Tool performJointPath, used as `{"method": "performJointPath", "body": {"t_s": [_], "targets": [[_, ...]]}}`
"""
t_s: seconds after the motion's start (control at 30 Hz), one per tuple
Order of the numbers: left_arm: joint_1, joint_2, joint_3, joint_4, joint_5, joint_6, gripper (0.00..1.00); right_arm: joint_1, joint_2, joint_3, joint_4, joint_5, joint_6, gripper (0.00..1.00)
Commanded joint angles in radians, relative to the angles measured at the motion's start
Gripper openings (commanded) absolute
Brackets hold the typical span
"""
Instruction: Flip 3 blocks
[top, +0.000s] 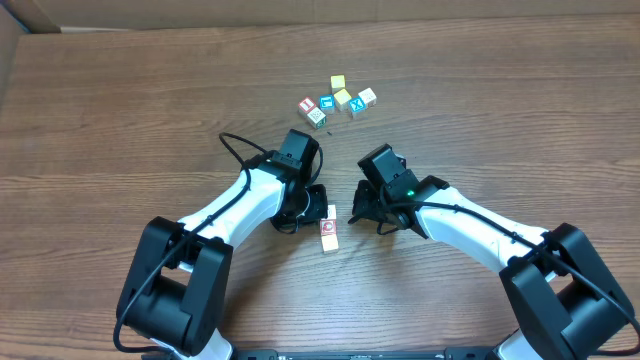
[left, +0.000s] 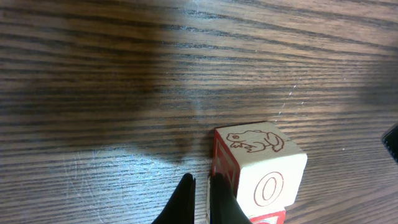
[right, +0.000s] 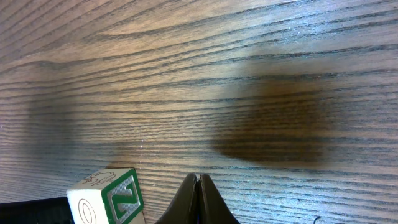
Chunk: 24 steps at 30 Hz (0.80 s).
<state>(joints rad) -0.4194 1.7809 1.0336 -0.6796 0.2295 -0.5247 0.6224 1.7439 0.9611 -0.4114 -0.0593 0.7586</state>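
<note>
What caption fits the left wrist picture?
Shut left gripper beside a frog-printed block on the wooden table.

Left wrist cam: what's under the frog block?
The frog block looks stacked on another block. The lower block is red-printed and mostly cropped.

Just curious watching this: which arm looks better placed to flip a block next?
Probably left: the left gripper, shut, sits right beside the frog block, while the right gripper has a gap to the green-N block.
</note>
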Motion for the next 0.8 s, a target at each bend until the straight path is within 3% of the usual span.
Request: {"method": "performJointPath", "body": {"t_s": [0.0, 0.77], "targets": [[-0.002, 0.013, -0.005, 0.005, 0.016, -0.014, 0.04, 0.005, 0.002, 0.008, 0.006, 0.014, -0.008, 0.04], [0.010, 0.010, -0.004, -0.003, -0.012, 0.002, 0.04, 0.005, 0.002, 0.008, 0.000, 0.014, -0.008, 0.04]]}}
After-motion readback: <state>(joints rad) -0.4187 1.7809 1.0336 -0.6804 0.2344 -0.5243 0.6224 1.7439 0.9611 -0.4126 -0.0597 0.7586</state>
